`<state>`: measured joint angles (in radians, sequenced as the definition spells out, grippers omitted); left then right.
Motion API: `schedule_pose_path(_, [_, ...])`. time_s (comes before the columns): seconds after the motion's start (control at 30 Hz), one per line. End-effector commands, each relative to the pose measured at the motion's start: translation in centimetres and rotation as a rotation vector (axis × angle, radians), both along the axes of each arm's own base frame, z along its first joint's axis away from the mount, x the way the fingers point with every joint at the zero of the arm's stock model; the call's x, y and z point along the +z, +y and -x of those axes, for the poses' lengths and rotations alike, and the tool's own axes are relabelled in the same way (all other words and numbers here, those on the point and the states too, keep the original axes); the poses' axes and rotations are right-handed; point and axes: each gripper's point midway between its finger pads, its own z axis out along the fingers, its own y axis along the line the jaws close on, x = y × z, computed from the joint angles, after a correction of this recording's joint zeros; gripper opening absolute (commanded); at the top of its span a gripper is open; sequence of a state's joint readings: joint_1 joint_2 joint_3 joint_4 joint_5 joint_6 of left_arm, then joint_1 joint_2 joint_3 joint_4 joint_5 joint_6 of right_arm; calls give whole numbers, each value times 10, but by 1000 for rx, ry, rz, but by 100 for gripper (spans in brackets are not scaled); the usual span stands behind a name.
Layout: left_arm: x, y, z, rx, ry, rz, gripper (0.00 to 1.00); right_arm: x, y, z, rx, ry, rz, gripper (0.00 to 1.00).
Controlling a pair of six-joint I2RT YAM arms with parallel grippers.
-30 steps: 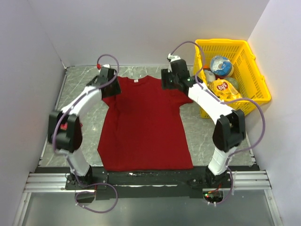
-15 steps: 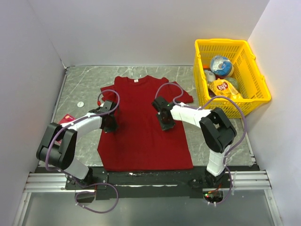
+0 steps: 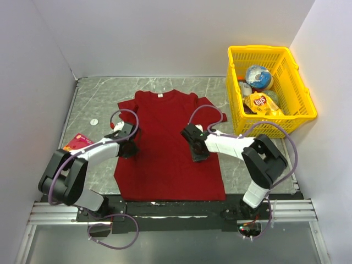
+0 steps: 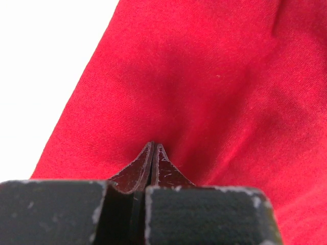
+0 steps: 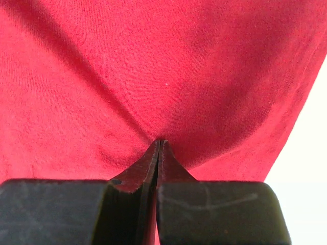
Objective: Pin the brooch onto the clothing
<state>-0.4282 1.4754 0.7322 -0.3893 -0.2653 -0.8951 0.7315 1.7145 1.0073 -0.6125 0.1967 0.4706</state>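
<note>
The clothing [image 3: 165, 165], a dark-red T-shirt, lies flat on the table with its neck toward the back. The brooch [image 3: 94, 121], a tiny whitish disc, rests on the table left of the shirt, away from both grippers. My left gripper [image 3: 127, 147] is shut over the shirt's left edge, just below the sleeve. My right gripper [image 3: 197, 149] is shut over the right half of the shirt. In the left wrist view the gripper [image 4: 154, 144] points at red cloth [image 4: 230, 76] with its jaws together. The right gripper [image 5: 161, 141] shows the same, its tip at creased cloth [image 5: 153, 61].
An orange-and-pink packet [image 3: 78, 142] lies at the left, near my left arm. A yellow basket [image 3: 300, 110] with snack bags and other items stands at the back right. White walls close in the table on three sides.
Both grippers left the shirt's shoulders at the back, shut, and came down to its middle. The sleeves, covered a second ago, now show. The left arm has drawn back slightly since half a second ago.
</note>
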Motion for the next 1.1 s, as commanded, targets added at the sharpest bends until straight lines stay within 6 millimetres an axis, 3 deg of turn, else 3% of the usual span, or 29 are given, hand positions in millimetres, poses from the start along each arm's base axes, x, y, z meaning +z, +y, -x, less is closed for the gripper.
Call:
schedule_pose_path(0.0, [-34, 13, 81, 5, 268, -73, 1, -30, -42, 98, -24, 291, 155, 0])
schedule_pose_path(0.17, [-27, -7, 111, -51, 312, -60, 1, -32, -51, 129, -16, 343, 184, 0])
schedule_pose_path(0.27, [-28, -13, 133, -45, 331, -8, 1, -30, -55, 134, -23, 341, 182, 0])
schedule_pose_path(0.33, [-31, -7, 146, -12, 346, -4, 1, -26, -55, 133, -30, 323, 179, 0])
schedule_pose_path(0.53, [-25, 1, 161, 89, 315, 26, 1, -22, -55, 131, -43, 313, 178, 0])
schedule_pose_path(0.7, [-11, 1, 162, 140, 235, 106, 1, -15, -54, 133, -27, 306, 161, 0])
schedule_pose_path(0.8, [6, 2, 148, 144, 143, 103, 1, 2, -49, 116, -15, 231, 163, 0])
schedule_pose_path(0.83, [23, -6, 133, 117, 81, 126, 1, 11, -47, 108, -13, 193, 150, 0])
schedule_pose_path(0.9, [47, -2, 110, 120, -24, 88, 4, 34, -34, 87, 3, 94, 101, 0])
schedule_pose_path(0.93, [73, -9, 93, 113, -96, 106, 9, 43, -28, 79, 5, 59, 77, 0])
schedule_pose_path(0.97, [85, -12, 83, 116, -134, 102, 15, 52, -24, 71, 11, 17, 63, 0])
schedule_pose_path(1.0, [98, -11, 70, 92, -191, 69, 28, 69, -12, 56, 30, -47, 16, 0])
schedule_pose_path(1.03, [121, -16, 54, 91, -258, 83, 37, 77, -7, 49, 33, -79, 1, 0])
schedule_pose_path(1.07, [131, -21, 41, 84, -296, 78, 51, 86, -2, 39, 42, -120, -15, 0])
